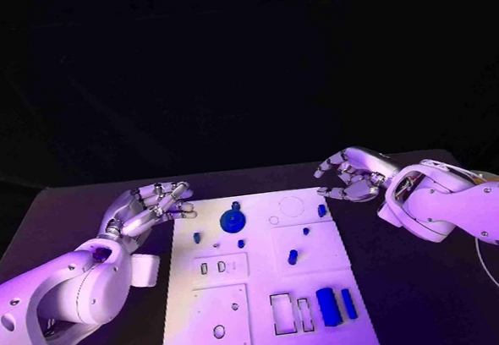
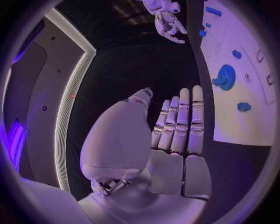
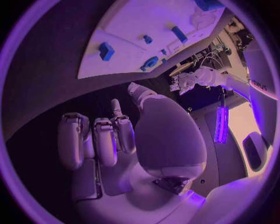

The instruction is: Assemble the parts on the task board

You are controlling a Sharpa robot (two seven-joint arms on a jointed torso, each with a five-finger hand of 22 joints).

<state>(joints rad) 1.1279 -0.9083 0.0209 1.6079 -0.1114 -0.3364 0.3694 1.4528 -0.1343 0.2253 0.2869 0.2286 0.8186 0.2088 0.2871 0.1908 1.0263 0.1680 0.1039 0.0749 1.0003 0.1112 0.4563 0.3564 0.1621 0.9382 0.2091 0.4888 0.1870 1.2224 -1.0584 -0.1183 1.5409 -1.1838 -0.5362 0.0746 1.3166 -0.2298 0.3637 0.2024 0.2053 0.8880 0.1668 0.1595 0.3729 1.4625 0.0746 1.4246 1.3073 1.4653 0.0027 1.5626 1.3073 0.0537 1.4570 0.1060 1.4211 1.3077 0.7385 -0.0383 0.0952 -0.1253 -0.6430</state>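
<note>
The task board (image 1: 266, 307) lay flat on the dark worktop (image 1: 426, 304) between the two arms, and neither hand was on it. The left hand (image 1: 150, 208) hung just off the board's far corner on its own side, fingers (image 2: 184, 121) straight and side by side, grasping nothing. The right hand (image 1: 350, 175) was off the opposite far corner, its fingers (image 3: 96, 140) curled in loosely around empty air. To my eye only the left was waiting at the edge, while the right was moving in to grasp a blue part.

Nearest the left hand sat a round blue part (image 1: 232, 220), just inside the board edge, an easy reach from those fingertips. A small blue part (image 1: 322, 210) lay close under the right hand, and another blue part (image 1: 293, 256) lay further in toward the robot. Well back from both hands, at the near end of the board, two long blue bars (image 1: 327, 307) stood beside a pair of open rectangular slots (image 1: 291, 313), which I took to be where they belonged.

I judged the assembly barely started: most pieces looked loose, and the right hand, going first, still had to come down over the board.
</note>
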